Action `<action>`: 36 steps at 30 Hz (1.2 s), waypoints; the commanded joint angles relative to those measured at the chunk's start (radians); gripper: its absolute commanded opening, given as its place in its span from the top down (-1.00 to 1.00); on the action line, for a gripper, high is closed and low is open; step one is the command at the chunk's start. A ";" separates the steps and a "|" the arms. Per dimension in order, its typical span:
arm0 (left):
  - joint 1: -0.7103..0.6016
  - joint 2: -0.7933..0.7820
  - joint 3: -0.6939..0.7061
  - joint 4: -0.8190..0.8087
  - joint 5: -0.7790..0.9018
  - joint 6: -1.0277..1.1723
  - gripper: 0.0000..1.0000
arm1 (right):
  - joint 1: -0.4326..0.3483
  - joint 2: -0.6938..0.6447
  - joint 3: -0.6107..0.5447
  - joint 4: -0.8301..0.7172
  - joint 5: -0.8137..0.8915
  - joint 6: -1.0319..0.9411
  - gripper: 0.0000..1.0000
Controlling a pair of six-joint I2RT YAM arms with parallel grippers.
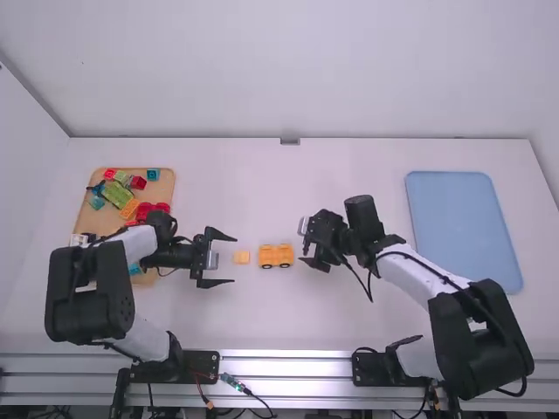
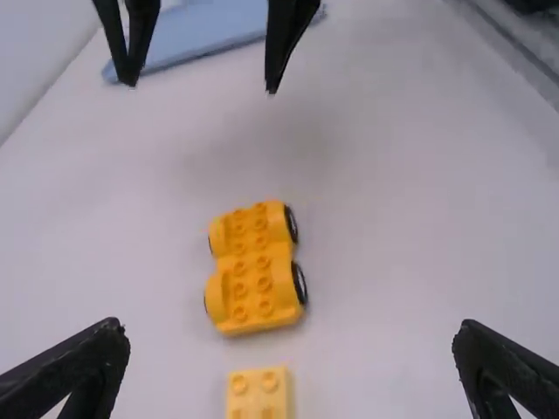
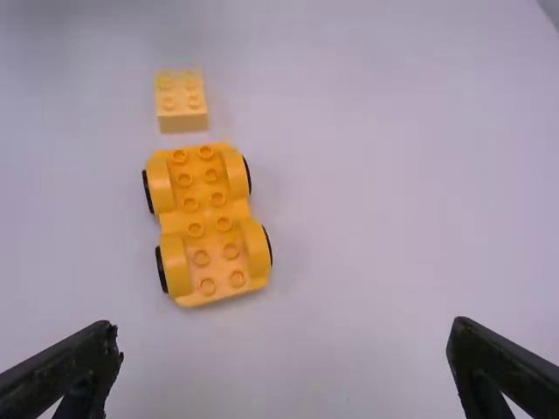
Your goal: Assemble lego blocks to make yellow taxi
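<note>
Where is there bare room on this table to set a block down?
Bare: the white table between the tan tray and flat blue tray, beyond the orange wheeled base; the strip between base and metal rail; the blue tray itself. Crowded: the block-strewn tan tray, and mid-table, where left tool and right tool flank base and small yellow brick.

White wall (image 1: 288, 61) behind white table (image 1: 297, 192)

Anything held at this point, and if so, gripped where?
Nothing is held: both the left gripper and the right gripper are open.
</note>
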 commanded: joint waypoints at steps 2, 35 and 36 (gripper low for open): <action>-0.010 -0.014 -0.064 0.294 0.076 -0.424 -0.98 | 0.034 0.008 -0.056 0.064 -0.085 -0.085 -0.99; -0.094 0.335 -0.002 0.612 -0.014 -0.579 -0.86 | 0.028 0.263 -0.054 0.306 -0.246 -0.023 -0.98; -0.093 0.337 0.002 0.603 -0.024 -0.579 -0.86 | 0.028 0.263 -0.054 0.306 -0.246 -0.024 -0.98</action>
